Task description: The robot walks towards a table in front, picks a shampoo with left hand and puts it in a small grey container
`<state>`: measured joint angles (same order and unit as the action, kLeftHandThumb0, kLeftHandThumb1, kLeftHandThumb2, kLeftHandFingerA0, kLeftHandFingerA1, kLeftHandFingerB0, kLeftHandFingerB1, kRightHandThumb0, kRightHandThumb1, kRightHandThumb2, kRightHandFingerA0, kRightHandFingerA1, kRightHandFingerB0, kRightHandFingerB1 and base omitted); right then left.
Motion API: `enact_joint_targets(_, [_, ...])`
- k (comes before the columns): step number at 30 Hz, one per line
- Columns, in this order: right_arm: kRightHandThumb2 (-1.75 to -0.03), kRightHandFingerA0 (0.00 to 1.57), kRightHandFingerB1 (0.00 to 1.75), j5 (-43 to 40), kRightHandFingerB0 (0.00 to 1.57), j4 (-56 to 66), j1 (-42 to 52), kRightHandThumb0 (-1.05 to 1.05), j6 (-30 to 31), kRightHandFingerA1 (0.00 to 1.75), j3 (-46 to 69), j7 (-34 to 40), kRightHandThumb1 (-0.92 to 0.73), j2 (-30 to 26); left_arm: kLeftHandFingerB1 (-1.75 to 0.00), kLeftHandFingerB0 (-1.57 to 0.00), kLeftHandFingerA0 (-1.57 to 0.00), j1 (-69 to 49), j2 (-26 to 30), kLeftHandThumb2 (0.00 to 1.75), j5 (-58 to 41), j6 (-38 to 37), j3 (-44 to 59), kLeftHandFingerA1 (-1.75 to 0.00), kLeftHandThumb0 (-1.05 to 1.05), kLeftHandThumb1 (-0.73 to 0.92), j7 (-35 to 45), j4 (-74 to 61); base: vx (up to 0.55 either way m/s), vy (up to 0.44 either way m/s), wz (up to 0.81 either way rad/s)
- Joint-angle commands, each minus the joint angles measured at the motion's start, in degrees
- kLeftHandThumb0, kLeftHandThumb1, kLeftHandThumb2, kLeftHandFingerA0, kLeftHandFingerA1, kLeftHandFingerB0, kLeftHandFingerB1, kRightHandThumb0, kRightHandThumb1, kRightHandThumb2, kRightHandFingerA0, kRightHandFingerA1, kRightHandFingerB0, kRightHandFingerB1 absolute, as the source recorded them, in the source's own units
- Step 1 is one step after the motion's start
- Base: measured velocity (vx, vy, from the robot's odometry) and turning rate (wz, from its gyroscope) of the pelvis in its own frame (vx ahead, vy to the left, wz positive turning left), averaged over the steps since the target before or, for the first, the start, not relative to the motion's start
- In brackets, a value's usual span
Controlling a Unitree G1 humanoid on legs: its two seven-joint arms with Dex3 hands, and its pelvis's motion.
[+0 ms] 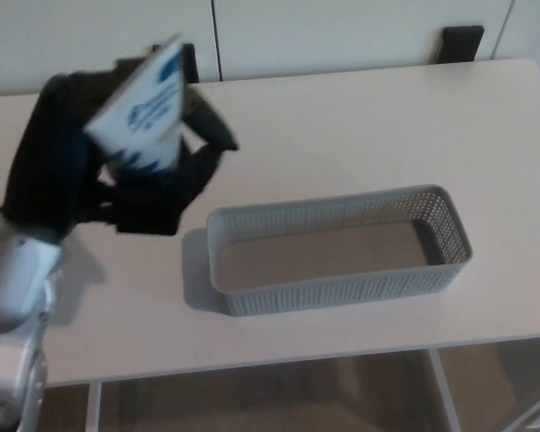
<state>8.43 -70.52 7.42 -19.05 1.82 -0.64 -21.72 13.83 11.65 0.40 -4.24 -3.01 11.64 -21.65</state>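
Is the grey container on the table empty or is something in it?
Empty: the grey container shows only its bare floor. The shampoo is in the left hand, outside it.

The shampoo (144, 112) was a white tube with blue print, held up off the surface at the far left in the black fingers of the left hand (148, 193). It was tilted, its broad flat end uppermost. The small grey container (342, 292), a long perforated basket with an open top, lay to its right and nearer, its long side running left to right.
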Motion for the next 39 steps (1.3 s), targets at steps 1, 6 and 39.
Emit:
enact_joint_targets(1, [-0.61, 0.63, 0.39, 0.49, 0.5, -1.14, -0.44, -0.33, 1.11, 0.45, -0.47, -0.73, -0.7, -1.14, -1.08, -1.04, -1.37, 10.21, 1.17, 0.83, 5.4, 13.2, -7.09, -1.21, -0.63, 0.67, 4.14, 0.08, 0.0, 0.0, 0.0])
enact_joint_targets(6, [-0.61, 0.64, 0.39, 0.84, 0.51, -1.27, -0.31, -0.34, 0.99, 0.46, -1.19, -0.62, -0.71, -0.66, -0.96, -1.04, -1.35, 19.86, 1.74, 0.69, 4.51, 22.96, -15.95, -1.11, -0.42, 0.63, 12.73, 5.58, 0.0, 0.0, 0.0])
enact_joint_targets(39, [-0.61, 0.64, 0.38, 0.95, 0.5, -1.71, -2.02, -0.34, 1.73, 0.44, -2.52, -1.11, -0.71, -0.49, -1.07, -0.7, -1.0, 25.28, -1.41, 0.65, 9.04, 39.64, -24.88, -1.34, -0.21, 0.84, 12.35, 20.39, 0.0, 0.0, 0.0])
